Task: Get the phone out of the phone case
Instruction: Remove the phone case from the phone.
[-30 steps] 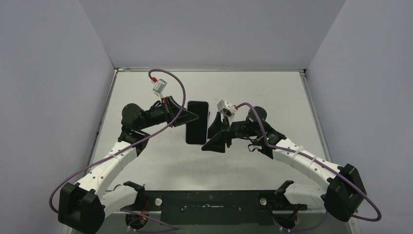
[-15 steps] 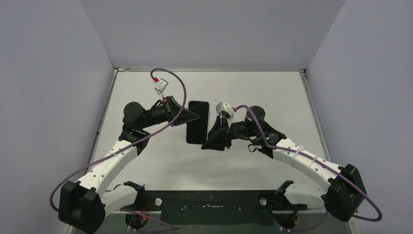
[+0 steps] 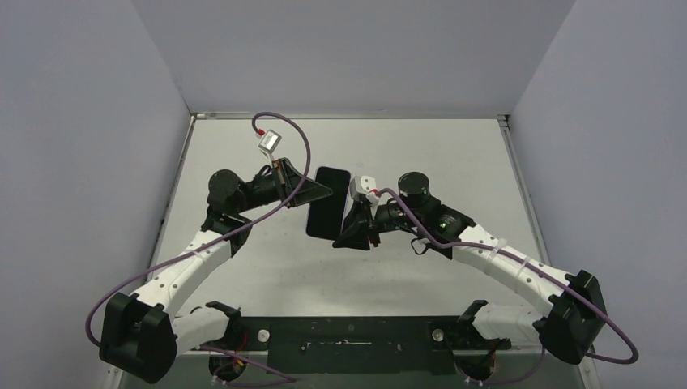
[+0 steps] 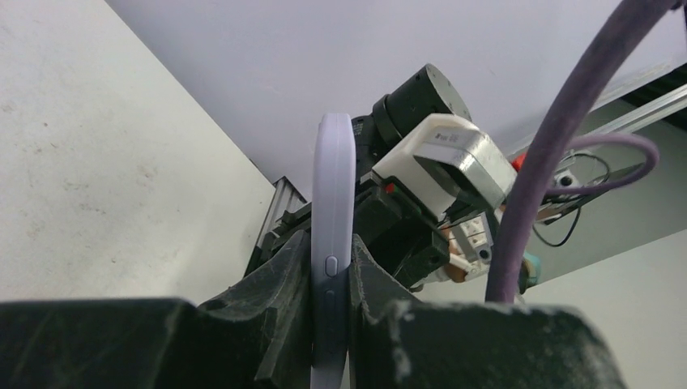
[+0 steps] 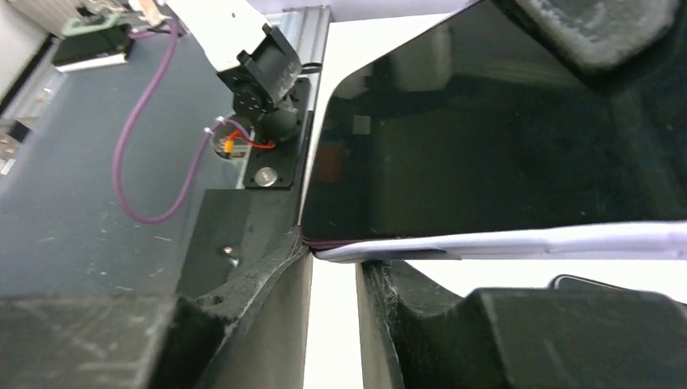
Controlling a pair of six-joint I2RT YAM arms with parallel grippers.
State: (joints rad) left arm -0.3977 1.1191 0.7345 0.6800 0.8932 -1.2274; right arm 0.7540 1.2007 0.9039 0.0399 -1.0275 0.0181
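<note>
A black-screened phone in a lilac case is held off the table in the middle of the top view. My left gripper is shut on its left long edge. In the left wrist view the case's side with its buttons stands upright, pinched in my left gripper. My right gripper is at the phone's near right corner. In the right wrist view its jaws stand a little apart, and the corner of the case rests across the fingertips, under the dark screen.
The white table is walled on three sides by grey panels. The black base rail runs along the near edge. Purple cables loop above both wrists. The right wrist's camera block sits close to the right of the phone.
My right gripper has moved down a little against the phone's near right corner. The phone has tilted slightly, its near end swinging left. My left gripper keeps its hold.
</note>
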